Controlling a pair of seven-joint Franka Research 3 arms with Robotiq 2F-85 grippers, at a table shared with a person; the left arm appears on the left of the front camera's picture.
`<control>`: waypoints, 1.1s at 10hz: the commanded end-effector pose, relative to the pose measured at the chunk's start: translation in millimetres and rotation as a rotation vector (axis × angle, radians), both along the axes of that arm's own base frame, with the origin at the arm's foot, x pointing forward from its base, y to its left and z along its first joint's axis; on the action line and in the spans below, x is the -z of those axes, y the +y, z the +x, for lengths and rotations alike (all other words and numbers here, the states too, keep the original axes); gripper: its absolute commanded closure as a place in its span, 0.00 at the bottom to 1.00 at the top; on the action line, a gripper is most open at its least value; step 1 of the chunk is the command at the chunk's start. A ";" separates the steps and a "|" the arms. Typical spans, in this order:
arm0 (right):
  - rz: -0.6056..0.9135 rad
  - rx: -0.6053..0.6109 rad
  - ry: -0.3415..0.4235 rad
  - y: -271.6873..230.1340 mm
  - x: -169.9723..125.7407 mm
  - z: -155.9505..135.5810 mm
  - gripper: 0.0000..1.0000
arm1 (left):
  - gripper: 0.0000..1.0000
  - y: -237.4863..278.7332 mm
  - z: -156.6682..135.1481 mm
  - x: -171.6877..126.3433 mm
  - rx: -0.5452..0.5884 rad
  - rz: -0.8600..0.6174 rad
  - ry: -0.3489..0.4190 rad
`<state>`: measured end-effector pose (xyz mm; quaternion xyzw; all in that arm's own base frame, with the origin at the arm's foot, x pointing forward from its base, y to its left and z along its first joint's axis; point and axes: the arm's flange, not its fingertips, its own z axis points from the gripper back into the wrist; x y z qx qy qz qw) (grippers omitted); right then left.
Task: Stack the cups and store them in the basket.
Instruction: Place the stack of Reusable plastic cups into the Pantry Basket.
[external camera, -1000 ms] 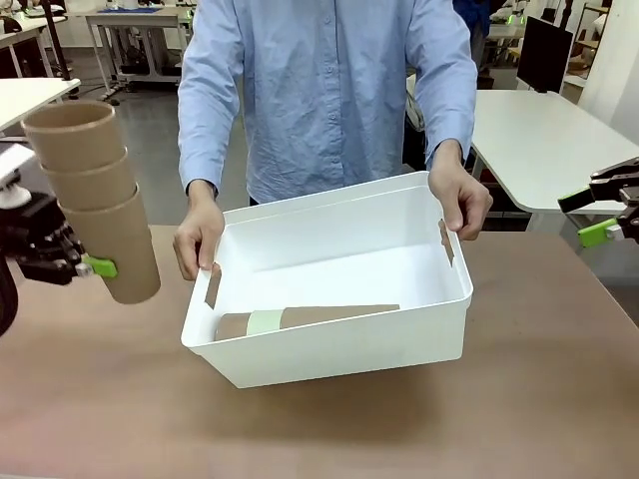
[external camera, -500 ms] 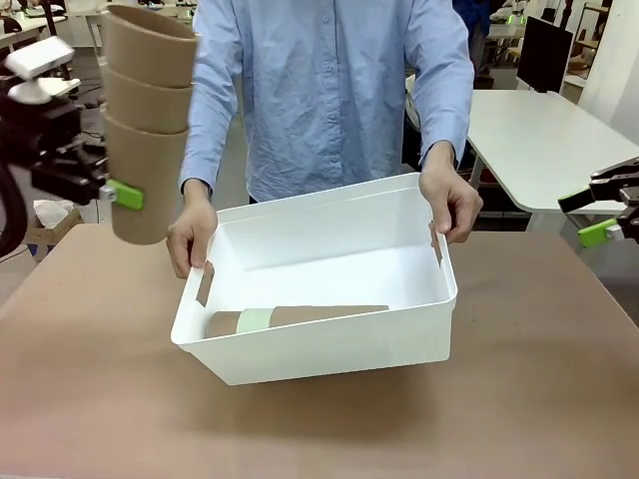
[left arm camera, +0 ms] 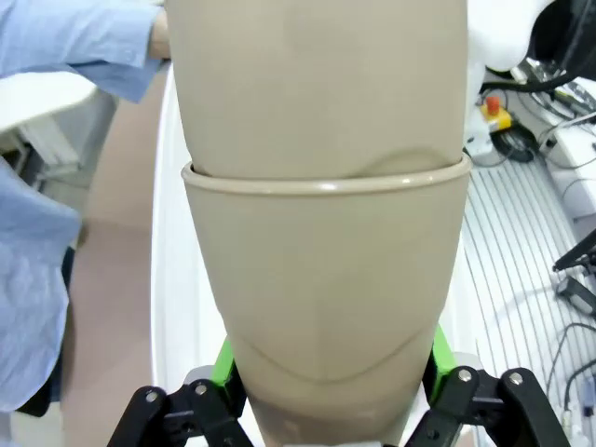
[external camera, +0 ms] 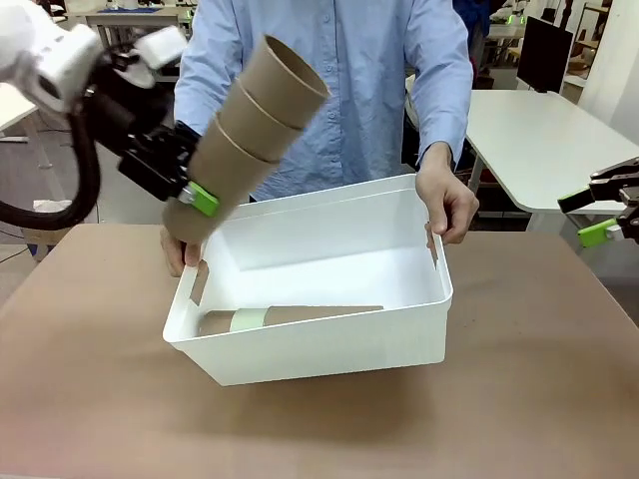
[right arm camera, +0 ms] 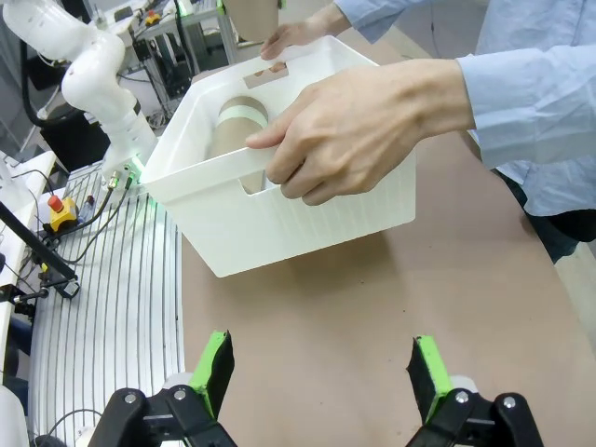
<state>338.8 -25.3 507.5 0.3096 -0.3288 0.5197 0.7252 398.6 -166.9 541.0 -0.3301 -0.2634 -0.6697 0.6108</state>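
My left gripper (external camera: 190, 205) is shut on a stack of three tan-brown cups (external camera: 250, 130), held tilted with the open mouths up and to the right, above the left end of the basket (external camera: 329, 344). Its green pads (left arm camera: 223, 368) clamp the lowest cup (left arm camera: 326, 307). The white basket is tipped toward me; a person's hands (external camera: 449, 205) hold its two short sides. Inside lies a second stack of cups (external camera: 290, 317) on its side, tan-brown with a mint green one (external camera: 247, 319). My right gripper (external camera: 599, 215) is open at the far right; its fingertips (right arm camera: 321, 372) hold nothing.
The brown table (external camera: 319, 429) stretches in front of the basket. The person in a blue shirt (external camera: 329, 90) stands right behind it. White tables (external camera: 539, 140) stand farther back.
My left gripper has carried the cup stack up and to the right and tilted it over the basket's left end. The person has shifted the basket slightly left. The right gripper has not moved.
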 end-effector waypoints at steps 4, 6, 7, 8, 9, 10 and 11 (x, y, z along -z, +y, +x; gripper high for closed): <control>0.027 -0.013 -0.025 -1.0 -1.2 3.0 0.00 | 0.15 -70.5 6.9 29.0 -0.030 0.219 -0.032; 0.027 -0.013 -0.025 -1.0 -1.2 3.0 0.00 | 0.15 -85.3 13.7 45.2 -0.051 0.268 -0.052; 0.027 -0.013 -0.025 -1.0 -1.2 3.0 0.00 | 0.15 -91.2 16.8 53.5 -0.063 0.281 -0.064; 0.027 -0.013 -0.025 -1.0 -1.2 3.0 0.00 | 0.15 -96.7 21.6 63.0 -0.083 0.306 -0.073; 0.027 -0.013 -0.025 -1.0 -1.2 3.0 0.00 | 0.15 -101.6 26.0 70.7 -0.098 0.331 -0.087; 0.027 -0.013 -0.025 -1.0 -1.2 3.0 0.00 | 0.15 -104.9 30.3 78.9 -0.120 0.345 -0.093; 0.027 -0.013 -0.025 -1.0 -1.2 3.0 0.00 | 0.15 -107.6 32.7 87.3 -0.138 0.378 -0.108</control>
